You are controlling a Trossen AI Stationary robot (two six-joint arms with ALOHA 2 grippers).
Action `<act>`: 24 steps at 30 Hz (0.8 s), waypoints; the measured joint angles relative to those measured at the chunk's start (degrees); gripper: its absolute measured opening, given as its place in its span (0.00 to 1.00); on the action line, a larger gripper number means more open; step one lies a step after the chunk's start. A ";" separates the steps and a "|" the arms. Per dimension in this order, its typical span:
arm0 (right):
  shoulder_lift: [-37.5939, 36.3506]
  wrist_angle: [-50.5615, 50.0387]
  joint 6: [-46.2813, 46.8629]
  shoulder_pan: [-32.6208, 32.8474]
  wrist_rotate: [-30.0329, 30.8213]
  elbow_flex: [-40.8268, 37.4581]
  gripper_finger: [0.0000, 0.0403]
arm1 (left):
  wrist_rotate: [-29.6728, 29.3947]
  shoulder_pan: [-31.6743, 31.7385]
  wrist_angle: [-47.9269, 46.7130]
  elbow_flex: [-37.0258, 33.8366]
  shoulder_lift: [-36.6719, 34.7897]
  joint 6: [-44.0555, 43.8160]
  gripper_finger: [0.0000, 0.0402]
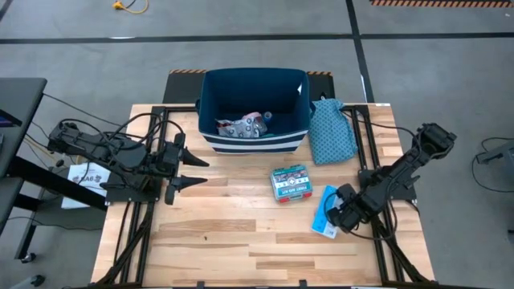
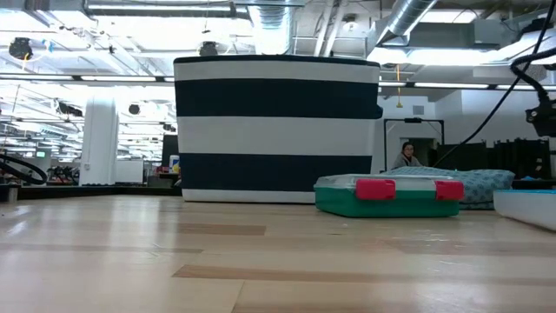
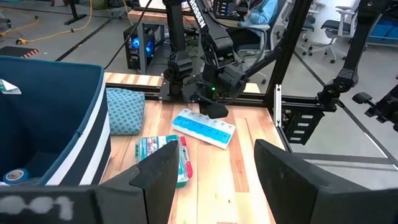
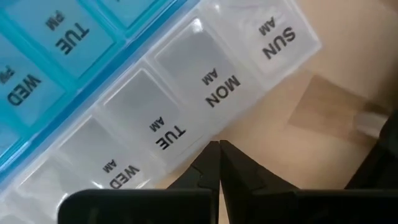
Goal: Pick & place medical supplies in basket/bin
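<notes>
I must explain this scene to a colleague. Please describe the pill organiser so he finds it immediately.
Start at the navy bin at the table's far edge. Nearer lies the teal-and-red box; the pill organiser is beside it, at the right gripper. Only it is flat, light blue, day-labelled.

The light blue pill organiser (image 4: 124,93) carries clearly legible print. Its clear lids read SUN AM, MON AM, TUE AM and WED AM, running along one row. The blue lids in the row beside them read TUE PM and WED PM, the latter partly cut off at the picture's edge. The teal-and-red box (image 1: 289,182) bears white lettering on its lid: FIRST AID KIT.
</notes>
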 joint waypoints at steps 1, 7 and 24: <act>0.00 -0.20 -0.82 -0.60 0.03 0.00 0.00 | 0.06 0.00 0.00 0.00 0.00 0.00 0.49; 0.00 1.15 -8.05 -4.75 2.21 0.00 0.00 | 0.24 0.00 -0.12 0.00 -0.02 -0.02 0.50; 0.00 13.59 -20.62 -9.79 4.85 0.00 0.00 | 0.30 -0.02 -0.23 0.00 -0.02 -0.61 0.49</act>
